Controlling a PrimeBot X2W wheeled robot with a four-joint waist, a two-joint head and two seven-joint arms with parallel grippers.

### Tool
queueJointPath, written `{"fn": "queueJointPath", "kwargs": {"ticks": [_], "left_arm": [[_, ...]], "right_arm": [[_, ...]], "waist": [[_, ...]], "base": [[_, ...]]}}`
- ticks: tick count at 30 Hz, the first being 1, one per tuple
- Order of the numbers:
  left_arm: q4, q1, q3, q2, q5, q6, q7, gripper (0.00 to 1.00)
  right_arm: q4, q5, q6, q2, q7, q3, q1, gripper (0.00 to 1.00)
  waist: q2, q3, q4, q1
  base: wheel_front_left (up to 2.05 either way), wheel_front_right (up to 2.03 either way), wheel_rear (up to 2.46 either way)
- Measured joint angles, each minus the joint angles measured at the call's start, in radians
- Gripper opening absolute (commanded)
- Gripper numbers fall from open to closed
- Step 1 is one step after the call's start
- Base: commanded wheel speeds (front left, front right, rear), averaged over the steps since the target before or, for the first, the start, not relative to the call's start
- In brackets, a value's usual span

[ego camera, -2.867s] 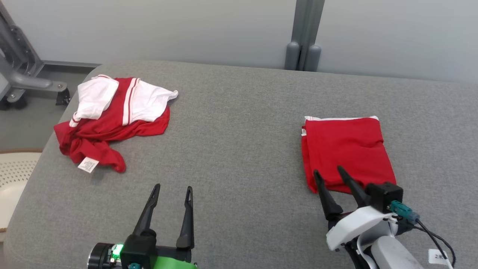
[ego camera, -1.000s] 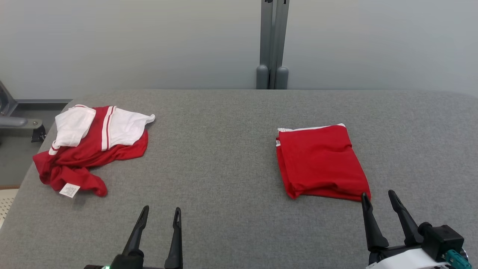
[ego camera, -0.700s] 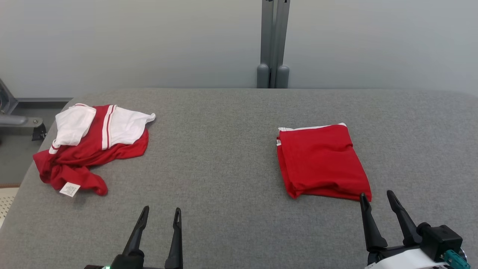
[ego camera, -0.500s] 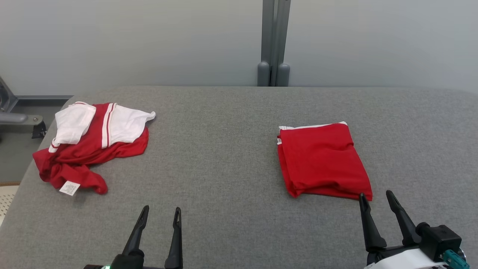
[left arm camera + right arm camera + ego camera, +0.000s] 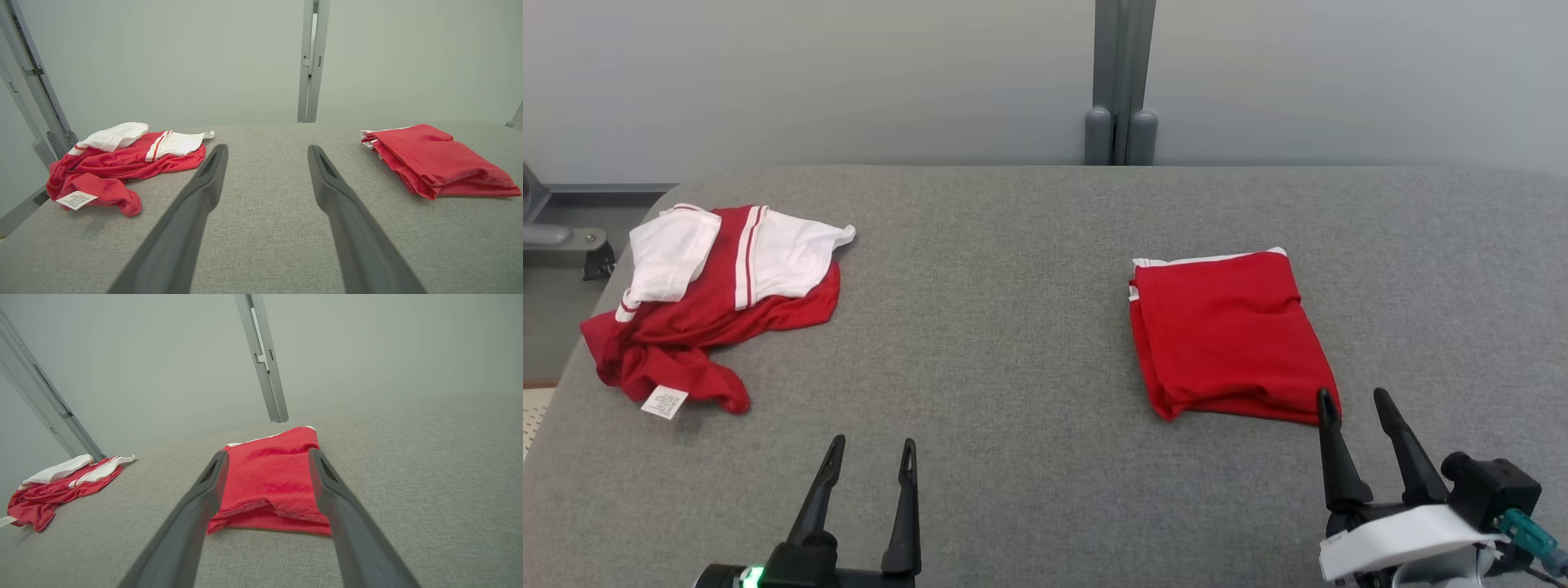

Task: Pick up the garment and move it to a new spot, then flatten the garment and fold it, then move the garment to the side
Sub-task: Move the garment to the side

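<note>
The dark-fingered left gripper [image 5: 872, 445] and right gripper [image 5: 1352, 396] are held over the near edge of the grey fabric-covered table [image 5: 1013, 327] — fingers spread apart, nothing gripped. The folded red cloth garment [image 5: 1233, 335] is laid just beyond the right gripper; the crumpled red-and-white garment [image 5: 707, 302] is seen farther off, at the left.

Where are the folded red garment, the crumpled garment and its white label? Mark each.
folded red garment [image 5: 1229, 335], head view, middle of top layer.
crumpled garment [image 5: 698, 314], head view, red cloth below white panels.
white label [image 5: 664, 402], head view, its middle.
</note>
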Motion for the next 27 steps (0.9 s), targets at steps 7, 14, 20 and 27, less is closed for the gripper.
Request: {"fn": "queueJointPath", "kwargs": {"ticks": [7,14,20,27], "left_arm": [[-0.01,-0.062,-0.019,0.0,0.007,-0.012,0.0,1.0],[-0.021,-0.128,-0.03,0.0,0.007,-0.023,0.0,1.0],[-0.028,-0.177,-0.051,0.0,0.004,-0.035,0.0,1.0],[-0.03,-0.207,-0.054,0.0,-0.002,-0.036,0.0,1.0]], "right_arm": [[0.172,0.119,0.0,-0.088,0.0,0.061,-0.189,1.0],[0.358,0.286,0.0,-0.227,0.179,0.135,-0.431,1.0],[0.455,0.346,0.0,-0.339,0.359,0.173,-0.574,1.0],[0.479,0.405,0.0,-0.363,0.433,0.244,-0.618,0.16]], "waist": [[0.0,0.067,0.004,0.0],[0.0,0.151,0.013,0.0],[0.0,0.234,0.029,0.0],[0.0,0.315,0.048,0.0]], "base": [[0.0,0.0,0.0],[0.0,0.0,0.0],[0.0,0.0,0.0],[0.0,0.0,0.0]]}}
